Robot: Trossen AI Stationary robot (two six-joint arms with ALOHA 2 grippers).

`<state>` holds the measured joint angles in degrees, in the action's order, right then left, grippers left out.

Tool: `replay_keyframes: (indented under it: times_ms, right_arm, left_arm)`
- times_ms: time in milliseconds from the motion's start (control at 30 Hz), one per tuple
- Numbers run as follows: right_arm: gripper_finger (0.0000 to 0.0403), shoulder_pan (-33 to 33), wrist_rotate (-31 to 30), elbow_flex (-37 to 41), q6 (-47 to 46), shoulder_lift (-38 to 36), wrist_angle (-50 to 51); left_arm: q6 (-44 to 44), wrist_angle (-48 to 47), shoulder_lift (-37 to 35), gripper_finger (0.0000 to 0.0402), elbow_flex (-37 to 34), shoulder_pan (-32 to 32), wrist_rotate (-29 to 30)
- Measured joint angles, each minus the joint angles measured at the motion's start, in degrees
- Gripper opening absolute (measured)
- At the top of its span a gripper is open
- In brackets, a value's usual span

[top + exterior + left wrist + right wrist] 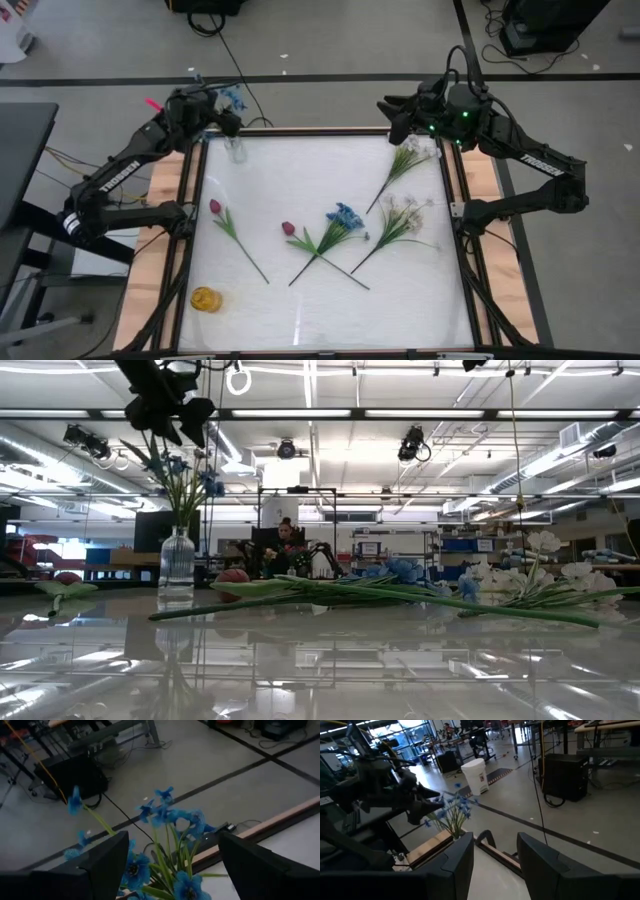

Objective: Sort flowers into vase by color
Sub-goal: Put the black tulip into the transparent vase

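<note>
Both arms are matte black, built of boxy links with rounded joints. White TROSSEN lettering runs along the left arm [120,172] and right arm [535,165]. Green lights glow at the right wrist, with black cables looping above.

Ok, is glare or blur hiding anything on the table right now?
In the low view the table mirrors the ceiling lights, so its near surface is washed out, though the glass vase and lying flowers stay readable. In the high view the lighting is even, with one faint streak near the front edge. In the left wrist view the nearest blue blooms look soft.
</note>
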<state>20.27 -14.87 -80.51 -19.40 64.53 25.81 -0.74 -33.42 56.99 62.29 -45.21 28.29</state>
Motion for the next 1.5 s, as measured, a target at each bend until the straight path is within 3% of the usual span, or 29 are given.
replay_keyframes:
  times_ms: [133, 367, 600, 767, 967, 1300, 1400, 1500]
  right_arm:
    - [0.016, 0.0, 1.4, 0.0, 0.0, 0.0, 0.0]
    - [0.016, 0.0, 3.1, 0.0, -0.4, 0.0, 0.0]
    - [0.0166, 0.0, 5.7, 0.0, -1.2, 0.0, 0.0]
    - [0.0181, 0.0, 7.4, 0.0, -1.7, 0.0, 0.0]
    - [0.0211, 0.0, 8.4, 0.0, -1.9, 0.0, 0.0]
    - [0.0236, -0.1, 11.7, 0.0, -2.1, 0.5, 0.4]
    - [0.0236, -1.5, 12.0, 0.5, -0.3, 3.2, 3.5]
    - [0.0235, -3.8, 12.2, 2.3, 2.7, 7.9, 0.4]
  left_arm:
    - [-3.2, 2.3, 0.2, 0.0314, -4.4, 0.0, -0.1]
    - [-3.3, 1.7, -1.7, 0.0314, -4.4, 0.4, -0.1]
    - [-8.8, -0.2, -1.2, 0.0325, -5.5, -3.5, 0.1]
    - [-7.4, -3.8, -1.9, 0.0329, -0.8, -2.3, -0.9]
    - [-9.5, -17.3, 1.8, 0.033, 2.1, -4.3, -1.2]
    - [-10.6, -16.7, -0.3, 0.033, 5.8, -1.5, -4.8]
    - [-10.8, -16.2, -1.6, 0.033, 5.8, -1.4, -5.3]
    - [-14.6, -16.7, -2.7, 0.033, 5.8, -1.5, -8.3]
